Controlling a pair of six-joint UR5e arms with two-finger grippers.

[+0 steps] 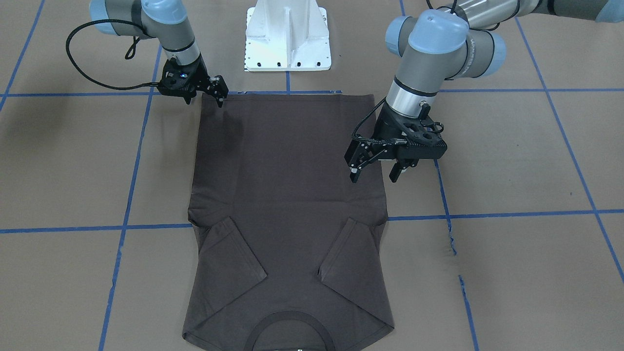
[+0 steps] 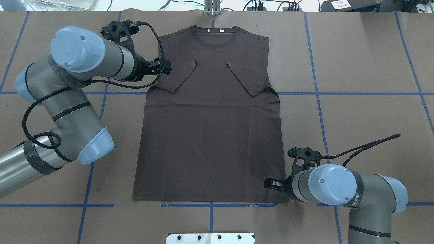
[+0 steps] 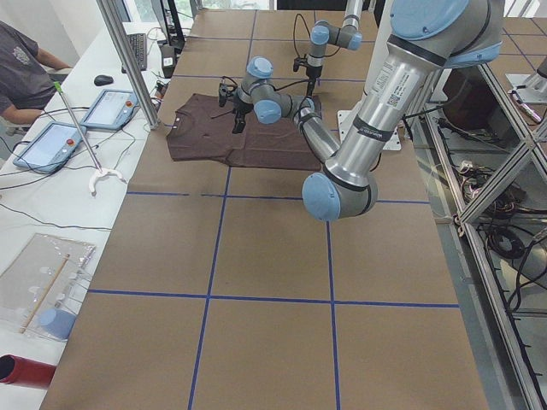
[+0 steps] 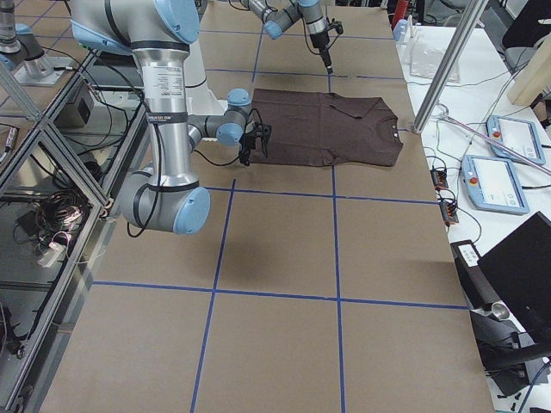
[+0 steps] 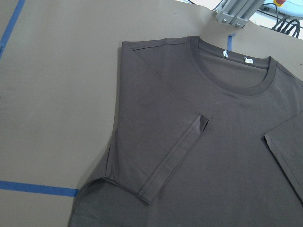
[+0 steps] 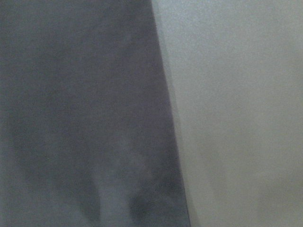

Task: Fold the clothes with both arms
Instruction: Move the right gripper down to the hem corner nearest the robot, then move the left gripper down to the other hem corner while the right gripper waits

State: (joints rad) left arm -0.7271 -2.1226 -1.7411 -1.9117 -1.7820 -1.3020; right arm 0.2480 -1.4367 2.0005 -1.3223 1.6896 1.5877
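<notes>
T-shirt (image 2: 210, 135), dark brown-grey, lies flat and face up on the paper-covered bench (image 2: 356, 118). Its long axis runs straight away from the robot. The hem (image 2: 203, 198) sits nearest the white pedestal (image 1: 287, 39) and the collar (image 2: 213, 39) points toward the operators' side. At the hem corner on the robot's right, the right gripper (image 1: 220, 92) is down low with its tip at the cloth. Its fingers are apart, not closed on the fabric. Its wrist camera shows only a blur of dark cloth meeting the pale paper along a slanted edge. Further out, the left gripper (image 1: 374, 175) hangs above the shirt's left side near the armpit, with its two fingers clearly spread and nothing between them. Beyond it, both sleeves (image 2: 183, 78) are folded inward onto the chest and angle toward each other. The front-facing camera cuts off the neck opening. The overhead and left wrist views show the whole ribbed collar and the small white labels (image 2: 222, 30) inside it. Blue tape lines (image 2: 339, 93) grid the bench, one of them crossing under the shirt at sleeve level. Past the bench's far edge, the left side view shows a white side table with tablets (image 3: 107, 109) and a seated person (image 3: 21, 64). On the same table a clear pouch (image 3: 43, 273) holds what looks like a thin stick.
</notes>
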